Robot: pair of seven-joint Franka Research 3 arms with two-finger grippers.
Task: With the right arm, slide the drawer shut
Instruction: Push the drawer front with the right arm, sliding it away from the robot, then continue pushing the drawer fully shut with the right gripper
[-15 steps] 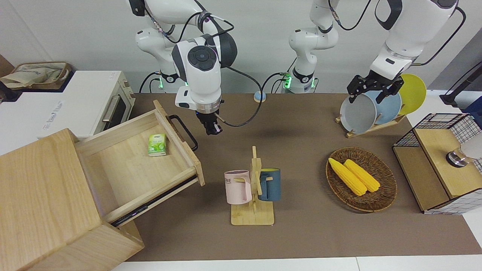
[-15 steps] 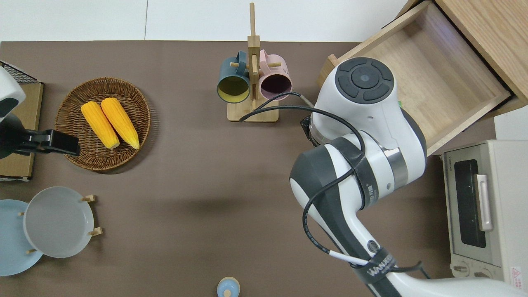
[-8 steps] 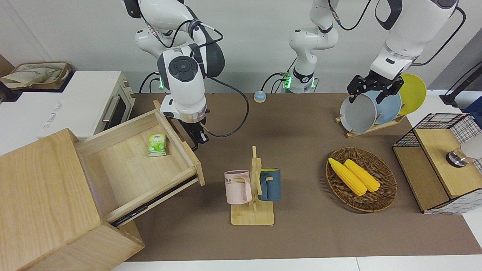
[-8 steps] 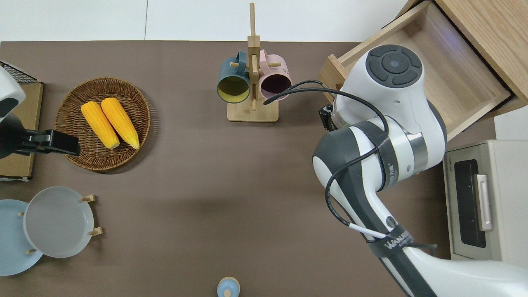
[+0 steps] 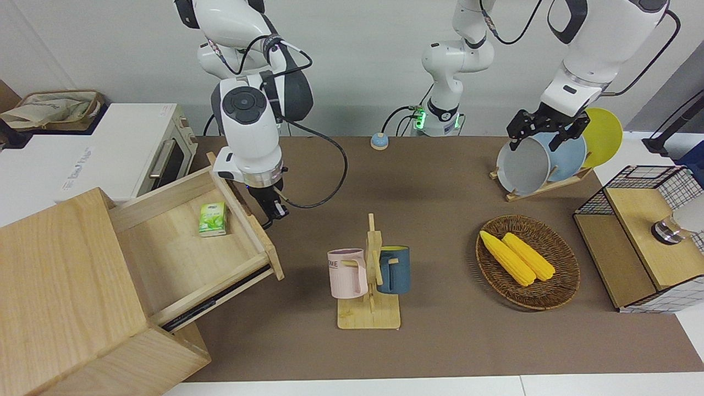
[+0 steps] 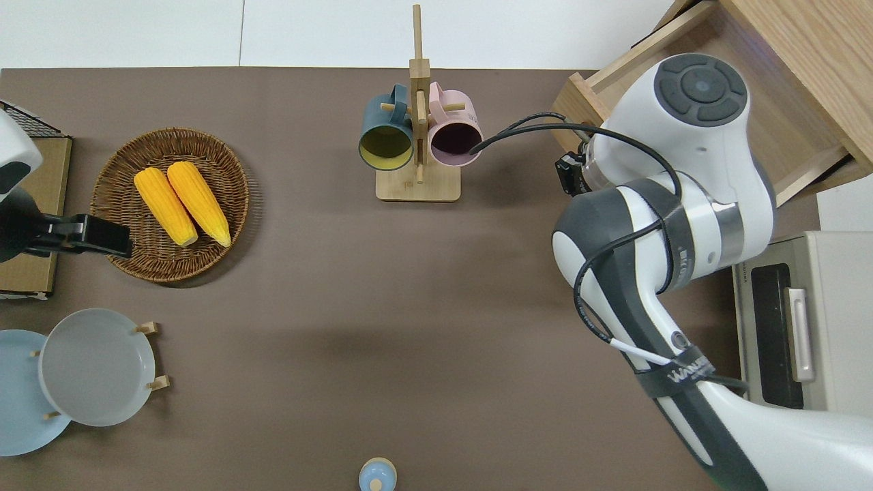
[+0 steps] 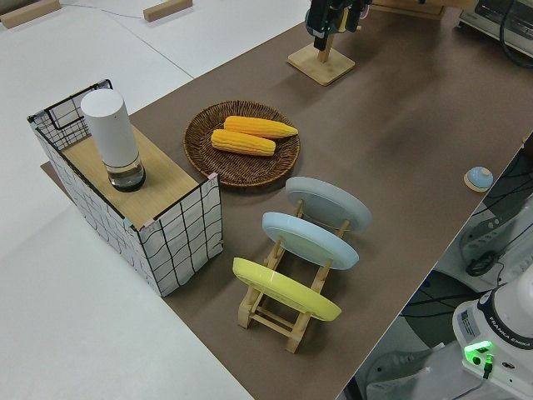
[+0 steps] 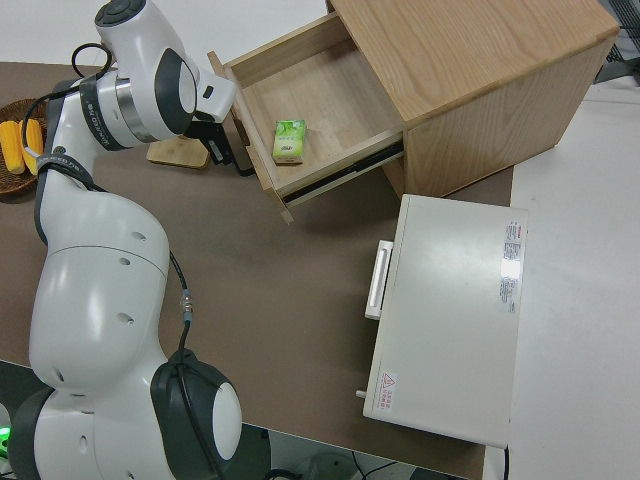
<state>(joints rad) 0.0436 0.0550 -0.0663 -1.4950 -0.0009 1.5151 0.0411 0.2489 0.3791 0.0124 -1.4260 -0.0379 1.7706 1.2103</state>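
The pale-wood drawer (image 5: 181, 247) stands partly out of its large cabinet (image 5: 60, 286) at the right arm's end of the table. A small green box (image 5: 213, 218) lies in the drawer. My right gripper (image 5: 273, 209) is shut and rests against the drawer's front panel (image 5: 250, 225) at the black bar handle, which it mostly hides. The right side view shows the drawer (image 8: 325, 110), the green box (image 8: 289, 141) and the right gripper (image 8: 222, 150) against the front panel. In the overhead view the right arm covers most of the drawer (image 6: 794, 129). My left gripper (image 5: 542, 132) is parked and open.
A white toaster oven (image 5: 137, 148) stands beside the cabinet, nearer to the robots. A wooden mug rack (image 5: 371, 275) with two mugs stands mid-table. A wicker basket (image 5: 555, 291) holds two corn cobs. A plate rack (image 5: 544, 159) and a wire-mesh box (image 5: 643, 242) stand at the left arm's end.
My right gripper has moved toward the drawer, met its front panel and pushed it. The drawer has slid partway into the cabinet, the green box with it. The left arm has not moved.
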